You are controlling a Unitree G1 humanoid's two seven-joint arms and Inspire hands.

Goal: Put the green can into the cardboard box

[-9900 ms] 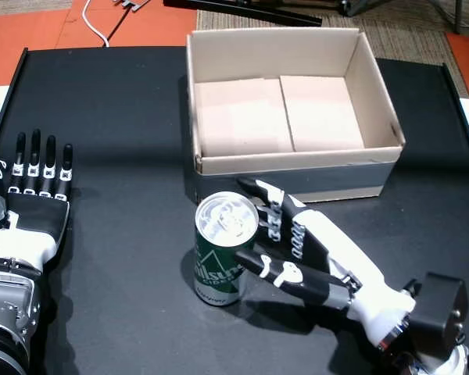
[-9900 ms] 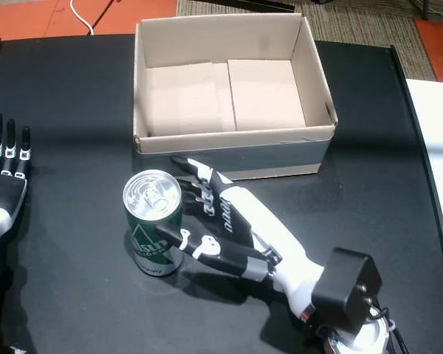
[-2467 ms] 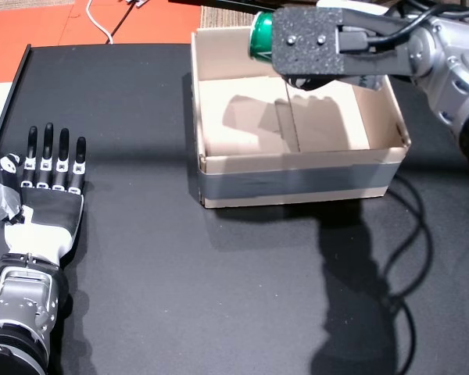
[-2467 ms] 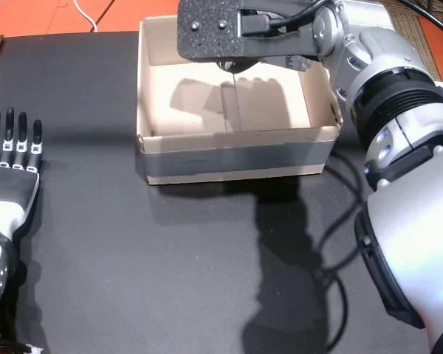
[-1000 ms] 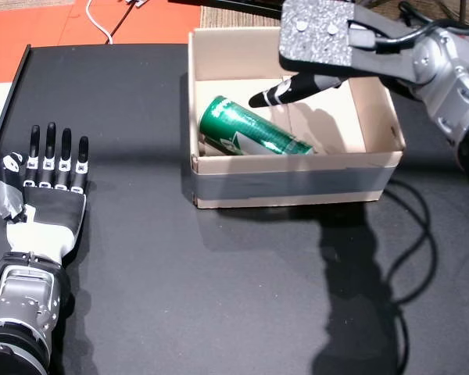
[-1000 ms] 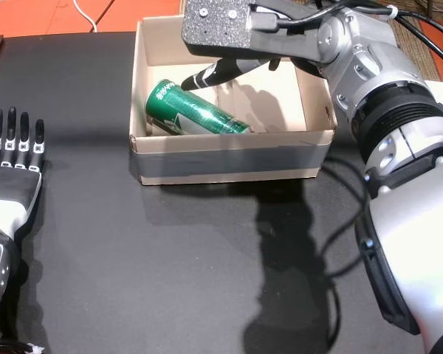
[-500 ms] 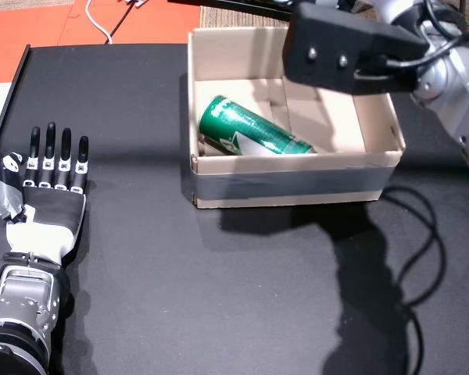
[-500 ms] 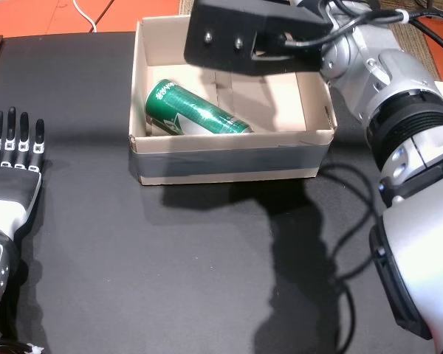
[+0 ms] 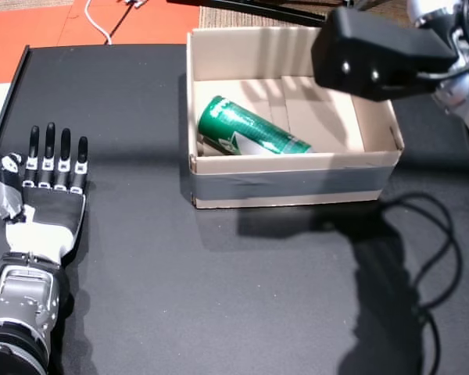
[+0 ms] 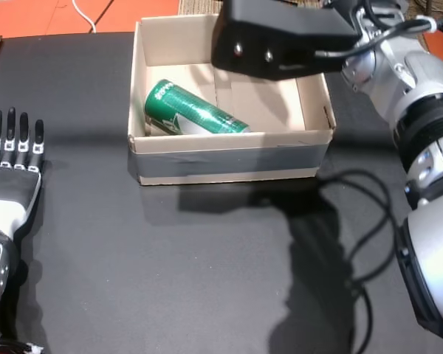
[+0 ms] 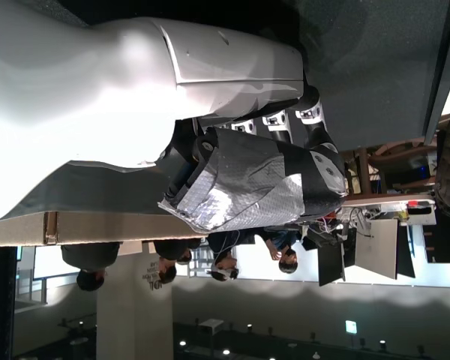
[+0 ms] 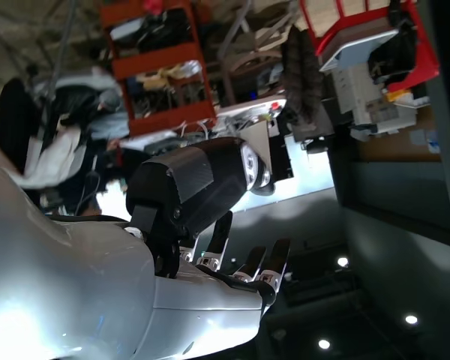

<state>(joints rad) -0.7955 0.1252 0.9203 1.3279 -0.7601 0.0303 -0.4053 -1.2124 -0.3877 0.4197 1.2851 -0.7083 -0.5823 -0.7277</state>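
The green can (image 9: 250, 134) (image 10: 192, 112) lies on its side in the left half of the cardboard box (image 9: 297, 162) (image 10: 229, 140), top end toward the box's left wall. My right arm hovers over the box's right back part; in both head views its black wrist block (image 9: 375, 53) (image 10: 280, 37) hides the hand. The right wrist view has my right hand (image 12: 232, 259) with fingers partly open and nothing in it. My left hand (image 9: 43, 183) (image 10: 11, 166) (image 11: 247, 172) rests flat on the black table at the left, fingers straight and apart.
The black table (image 9: 219, 297) has raised edges at left and right. Orange floor and a white cable (image 9: 98, 27) lie beyond the far edge. The arm's cable casts a looping shadow at the front right. People stand far off in the left wrist view.
The right hand released the can, which dropped into the box and lies still. Over the last second the right arm has pulled up and to the right, away from the can.
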